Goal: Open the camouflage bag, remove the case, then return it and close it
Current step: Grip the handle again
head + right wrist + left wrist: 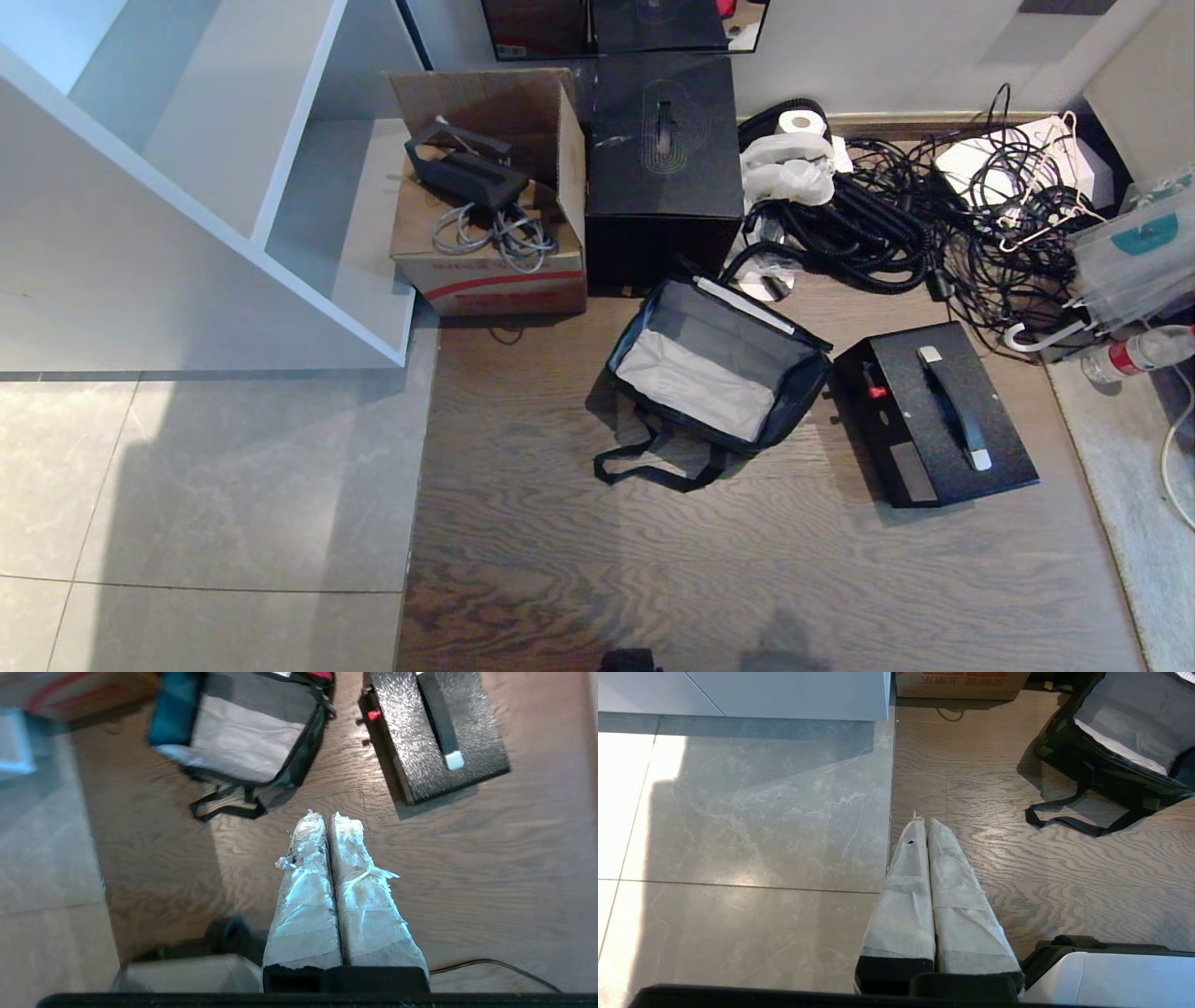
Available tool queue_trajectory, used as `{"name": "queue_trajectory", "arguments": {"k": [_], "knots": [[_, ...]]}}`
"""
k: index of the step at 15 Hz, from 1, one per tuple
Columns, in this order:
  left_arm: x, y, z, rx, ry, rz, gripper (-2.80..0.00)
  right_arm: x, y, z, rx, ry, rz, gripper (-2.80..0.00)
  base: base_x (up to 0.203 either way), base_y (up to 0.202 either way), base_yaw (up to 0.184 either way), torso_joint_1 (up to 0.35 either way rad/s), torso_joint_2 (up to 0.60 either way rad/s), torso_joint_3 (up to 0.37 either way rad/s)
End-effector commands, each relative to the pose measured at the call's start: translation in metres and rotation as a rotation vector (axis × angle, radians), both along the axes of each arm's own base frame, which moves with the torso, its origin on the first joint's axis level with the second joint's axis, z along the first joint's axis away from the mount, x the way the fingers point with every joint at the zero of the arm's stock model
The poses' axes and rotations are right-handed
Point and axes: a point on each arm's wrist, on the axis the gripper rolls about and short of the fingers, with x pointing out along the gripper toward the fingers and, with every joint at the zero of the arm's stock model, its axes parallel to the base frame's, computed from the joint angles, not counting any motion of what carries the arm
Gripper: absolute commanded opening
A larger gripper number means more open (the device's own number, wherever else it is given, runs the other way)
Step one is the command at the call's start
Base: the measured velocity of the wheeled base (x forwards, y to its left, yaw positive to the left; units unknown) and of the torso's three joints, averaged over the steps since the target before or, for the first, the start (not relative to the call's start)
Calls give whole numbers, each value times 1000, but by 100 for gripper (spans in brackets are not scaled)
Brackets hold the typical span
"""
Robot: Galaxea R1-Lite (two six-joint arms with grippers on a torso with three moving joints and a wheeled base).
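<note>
The camouflage bag (719,369) lies open on the wood floor, its grey lining bare and its black strap handles trailing toward me; it also shows as the bag (1120,742) and the bag (247,732). To its right lies the flat black case (934,411), handle up with a red latch on its side, outside the bag; the case (434,732) shows again from the right wrist. My right gripper (327,816) is shut and empty, above bare floor short of both. My left gripper (923,821) is shut and empty, over the seam between tile and wood.
A bigger black cube box (663,159) with a swirl-patterned top stands behind the bag, next to a cardboard box (490,196). A tangle of black cables (934,215) fills the back right. A white shelf unit (205,177) stands at the left. A bottle (1144,353) lies at the right.
</note>
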Motion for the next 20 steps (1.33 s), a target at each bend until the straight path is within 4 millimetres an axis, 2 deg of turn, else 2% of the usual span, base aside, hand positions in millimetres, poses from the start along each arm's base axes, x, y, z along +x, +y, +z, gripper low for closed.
{"name": "queue_trajectory", "arguments": {"k": [1,3,6,9,11,12,16,19,20], "knots": [[0,0,0,0,-1,1,-280,113,-2,-21,12,261,-22,-280,0,0,0,0,0,0],[0,0,0,0,-2,1,-280,181,-8,-45,25,303,-50,-280,0,0,0,0,0,0],[0,0,0,1,-1,1,-280,252,-32,-92,45,314,-120,-280,0,0,0,0,0,0],[0,0,0,1,-1,1,-280,297,-56,-121,49,270,-175,-280,0,0,0,0,0,0],[0,0,0,1,-1,1,-280,313,-66,-128,46,224,-200,-280,0,0,0,0,0,0],[0,0,0,1,-1,1,-280,315,-67,-139,42,248,-216,0,0,0,0,0,0,0],[0,0,0,0,-1,1,-280,325,-66,-157,-35,272,-263,0,0,0,0,0,0,0],[0,0,0,1,-1,1,-280,334,-73,-164,-269,308,-400,0,0,0,0,0,0,0],[0,0,0,1,-1,1,-280,341,-74,-167,-363,322,-395,0,0,0,0,0,0,0]]}}
